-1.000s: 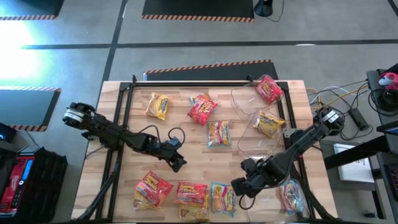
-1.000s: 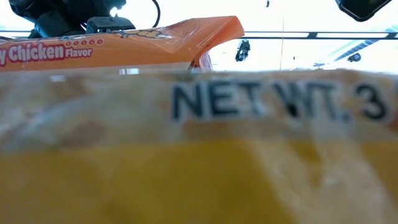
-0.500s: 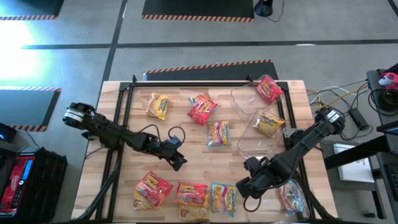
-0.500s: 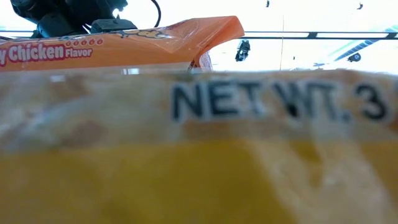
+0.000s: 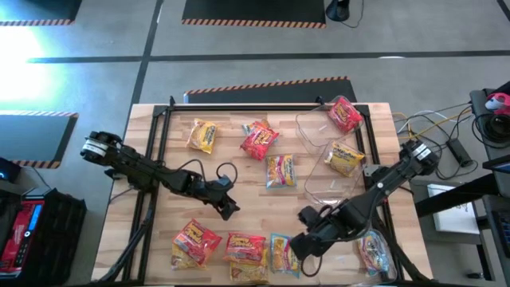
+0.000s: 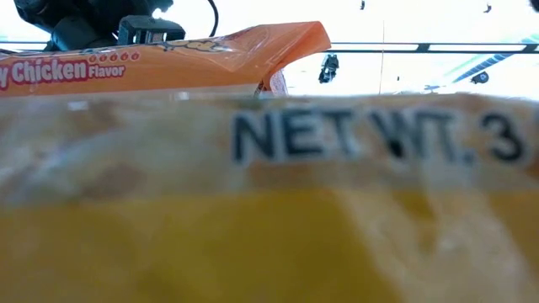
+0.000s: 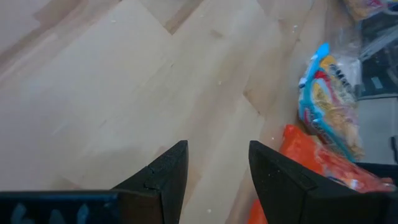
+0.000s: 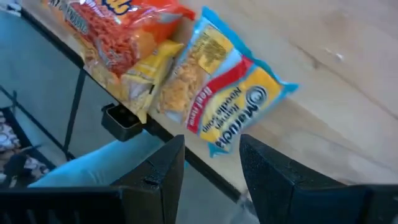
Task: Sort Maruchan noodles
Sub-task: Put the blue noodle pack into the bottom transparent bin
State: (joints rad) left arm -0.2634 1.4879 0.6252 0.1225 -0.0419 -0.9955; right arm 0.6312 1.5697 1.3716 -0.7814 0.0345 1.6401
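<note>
I'm seeing a pale wooden table (image 5: 159, 127), matt and smooth, with faint grain in its planks. The noodle packets (image 5: 284, 253) are looking like glossy, crinkly plastic, catching glare. The tubs (image 5: 315, 131) are showing as clear, shiny plastic. Both grippers' fingers (image 7: 163, 174) are appearing dark, matt, hard.

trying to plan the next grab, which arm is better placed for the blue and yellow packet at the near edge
Right. The right gripper hangs open just beside the blue and yellow packet, which shows in the middle of its wrist view. The left gripper, also open, sits farther off over bare table.
</note>
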